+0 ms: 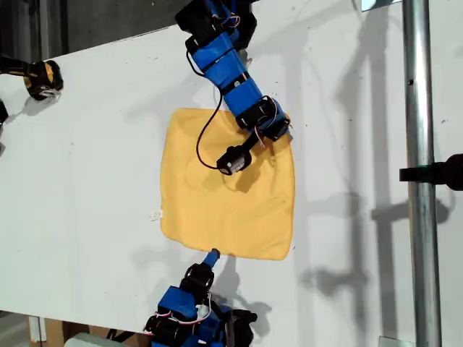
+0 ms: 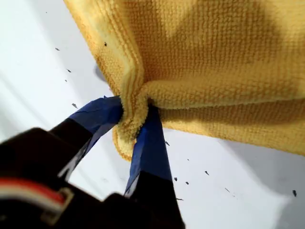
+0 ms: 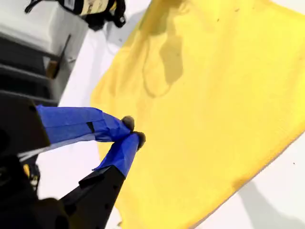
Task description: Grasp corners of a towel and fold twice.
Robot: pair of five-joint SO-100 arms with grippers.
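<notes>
No legible writing on towel (image 1: 228, 195)

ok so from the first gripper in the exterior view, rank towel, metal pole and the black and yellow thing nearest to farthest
1. Towel: its corner at the exterior view's upper right is pinched in my first gripper's fingers.
2. Metal pole: at the exterior view's right.
3. Black and yellow thing: at the exterior view's upper left.

Our arm hides the towel's (image 1: 224, 195) corner at one o'clock in the exterior view. At nine o'clock the frame edge crops a dark object (image 1: 40, 76), too small to identify.
</notes>
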